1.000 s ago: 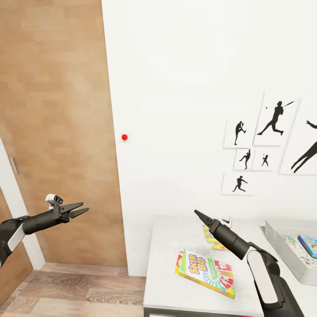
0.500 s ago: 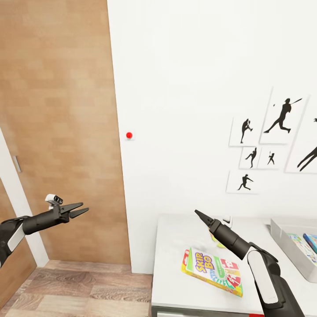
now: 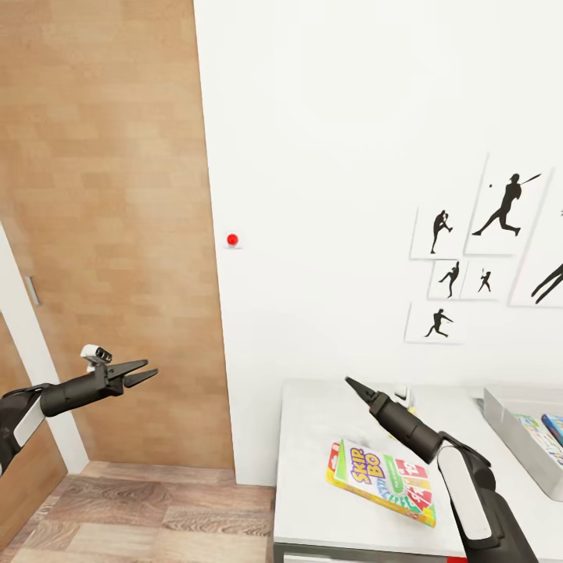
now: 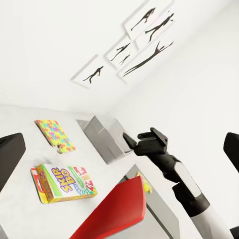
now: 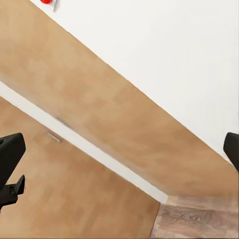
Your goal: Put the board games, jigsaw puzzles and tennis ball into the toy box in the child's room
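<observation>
A Skip-Bo board game [image 3: 383, 482] [image 4: 64, 181] lies flat near the front of the white table [image 3: 313, 438]. A bright jigsaw puzzle [image 4: 55, 134] lies further back on the table, between the game and the wall. The light-grey toy box [image 3: 508, 422] [image 4: 107, 139] stands at the table's right with colourful flat items [image 3: 547, 434] inside. My right gripper [image 3: 356, 385] [image 5: 119, 149] hovers open and empty above the table, left of the toy box. My left gripper [image 3: 137, 375] [image 4: 120, 152] is open and empty, out over the floor to the left of the table.
A tall wooden door panel [image 3: 102, 195] fills the left, with wood-plank floor [image 3: 156, 508] below it. The white wall carries a red dot [image 3: 232, 239] and black sports silhouettes [image 3: 469, 250]. The table's left edge drops to the floor.
The whole picture has slid a little to the right, so the camera has turned left. The game, puzzle and toy box keep their places on the table; both grippers stay open.
</observation>
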`<state>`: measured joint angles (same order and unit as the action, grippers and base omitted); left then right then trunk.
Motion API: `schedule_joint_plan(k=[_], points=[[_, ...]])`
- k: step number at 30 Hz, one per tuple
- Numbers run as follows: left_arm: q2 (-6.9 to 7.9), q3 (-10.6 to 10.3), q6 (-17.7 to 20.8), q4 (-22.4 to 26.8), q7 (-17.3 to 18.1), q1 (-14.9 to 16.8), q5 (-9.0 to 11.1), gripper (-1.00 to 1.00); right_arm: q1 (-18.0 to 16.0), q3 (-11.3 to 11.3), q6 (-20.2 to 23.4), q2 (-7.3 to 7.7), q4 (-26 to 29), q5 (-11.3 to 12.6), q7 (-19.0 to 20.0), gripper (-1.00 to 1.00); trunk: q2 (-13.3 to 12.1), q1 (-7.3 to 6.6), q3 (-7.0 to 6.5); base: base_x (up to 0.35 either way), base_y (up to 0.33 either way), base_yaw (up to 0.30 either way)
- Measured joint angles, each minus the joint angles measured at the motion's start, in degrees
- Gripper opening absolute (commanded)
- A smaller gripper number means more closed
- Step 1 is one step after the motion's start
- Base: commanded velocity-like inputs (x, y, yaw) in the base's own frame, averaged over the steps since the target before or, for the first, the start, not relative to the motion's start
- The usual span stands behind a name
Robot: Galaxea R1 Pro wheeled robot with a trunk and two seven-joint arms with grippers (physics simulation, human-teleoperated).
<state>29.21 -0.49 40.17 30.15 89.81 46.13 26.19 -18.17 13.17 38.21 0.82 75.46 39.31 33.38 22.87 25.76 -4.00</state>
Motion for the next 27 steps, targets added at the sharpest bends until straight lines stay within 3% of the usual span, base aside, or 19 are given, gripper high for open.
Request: schedule_joint_plan(k=[3, 9, 19, 23, 27], points=[[-0.02, 0.0, 0.0, 0.0, 0.0, 0.0, 0.0, 1.0, 0.0, -0.1, 0.3, -0.04, 0.5, 0.3, -7.1, 1.0, 0.0, 0.0, 0.0, 0.0, 0.007, 0.0], [-0.01, 0.0, 0.0, 0.0, 0.0, 0.0, 0.0, 1.0, 0.0, 0.0, 0.8, -0.08, 0.7, 0.4, -15.1, 1.0, 0.0, 0.0, 0.0, 0.0, 0.001, 0.0], [-0.06, -0.1, 0.0, 0.0, 0.0, 0.0, 0.0, 1.0, 0.1, 0.0, 3.3, -0.08, 4.1, 0.0, -38.8, 1.0, 0.0, 0.0, 0.0, 0.0, 0.0, 0.0], [-0.14, -0.1, -0.1, 0.0, 0.0, 0.0, 0.0, 1.0, 0.0, 0.0, 4.0, -0.11, 4.4, 0.0, -45.6, 1.0, 0.0, 0.0, 0.0, 0.0, 0.0, 0.0], [-0.2, -0.1, -0.1, 0.0, 0.0, 0.0, 0.0, 1.0, -0.4, -3.5, 4.3, -0.05, 4.7, -0.2, -57.3, 1.0, 0.0, 0.0, 0.0, 0.0, 0.0, 0.0]])
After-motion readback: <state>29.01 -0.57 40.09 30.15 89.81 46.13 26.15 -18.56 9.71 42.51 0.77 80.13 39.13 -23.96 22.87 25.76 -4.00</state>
